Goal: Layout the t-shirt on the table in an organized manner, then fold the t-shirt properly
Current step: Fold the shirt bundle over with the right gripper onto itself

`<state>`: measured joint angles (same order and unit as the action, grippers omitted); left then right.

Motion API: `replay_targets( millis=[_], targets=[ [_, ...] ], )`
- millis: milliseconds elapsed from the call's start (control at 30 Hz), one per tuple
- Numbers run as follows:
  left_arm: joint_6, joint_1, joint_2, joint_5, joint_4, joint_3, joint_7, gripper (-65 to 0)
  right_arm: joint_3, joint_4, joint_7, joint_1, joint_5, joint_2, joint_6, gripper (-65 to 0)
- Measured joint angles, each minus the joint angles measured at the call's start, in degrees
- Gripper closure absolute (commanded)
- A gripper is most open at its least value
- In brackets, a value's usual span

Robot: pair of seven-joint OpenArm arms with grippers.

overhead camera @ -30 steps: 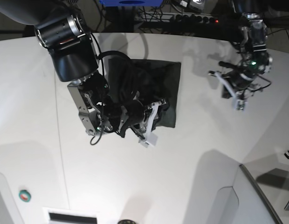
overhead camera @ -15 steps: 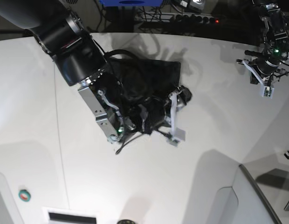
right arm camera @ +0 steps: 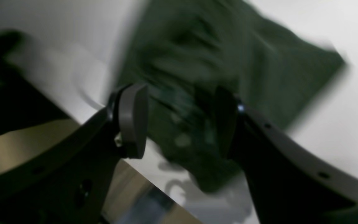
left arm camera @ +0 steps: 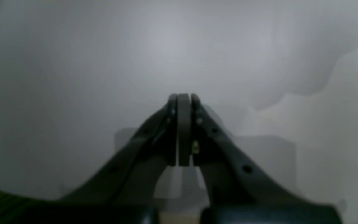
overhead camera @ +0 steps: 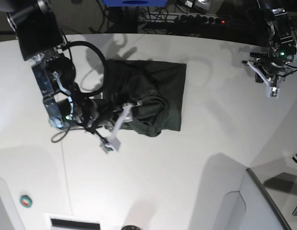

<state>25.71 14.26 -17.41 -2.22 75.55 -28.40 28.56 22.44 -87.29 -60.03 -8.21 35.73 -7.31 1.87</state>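
The t-shirt [overhead camera: 153,93] lies folded into a rough dark green rectangle on the far middle of the white counter [overhead camera: 187,167]. Its far edge and right edge run fairly straight, while the near left part is bunched into thick, rumpled folds with a rounded lump at the near edge. In the right wrist view the t-shirt [right arm camera: 259,62] is blurred, one corner pointing to the right over the bare counter [right arm camera: 337,124].

The right claw [overhead camera: 117,127] sits at the shirt's near left corner, on the left side of the scene. Its pale fingers [overhead camera: 120,116] slant down toward the near side, and its dark cables loop over the counter beside the cloth. From its own camera the right claw [right arm camera: 179,121] stands released, the two pads apart with the green cloth showing in the gap below them; the blur keeps me from telling whether a pad touches the fabric.

The left claw [overhead camera: 269,82] is well apart from the shirt, over the far right edge of the counter. In its wrist view the left claw [left arm camera: 184,102] is clenched, pads pressed flat together with nothing between them, above plain grey-white counter [left arm camera: 73,77].
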Motion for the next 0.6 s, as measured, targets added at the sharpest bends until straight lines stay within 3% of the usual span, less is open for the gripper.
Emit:
replay_targets(
  millis=[167, 333, 600],
  targets=[
    [0.0, 0.0, 0.1, -0.1, -0.4, 0.1, 0.5, 0.0, 0.6, 1.0, 0.4, 0.9, 1.6, 1.6, -0.3, -32.1],
    [0.0, 0.1, 0.2, -0.2, -0.4, 0.1, 0.4, 0.0, 0.5, 3.7, 0.5, 0.7, -0.2, 0.4, -0.4, -31.8],
    [0.0, 0.0, 0.1, -0.2, -0.4, 0.1, 0.4, 0.0, 1.0, 6.6, 3.0, 0.7, 0.1, 1.4, -0.4, -31.5]
  ],
)
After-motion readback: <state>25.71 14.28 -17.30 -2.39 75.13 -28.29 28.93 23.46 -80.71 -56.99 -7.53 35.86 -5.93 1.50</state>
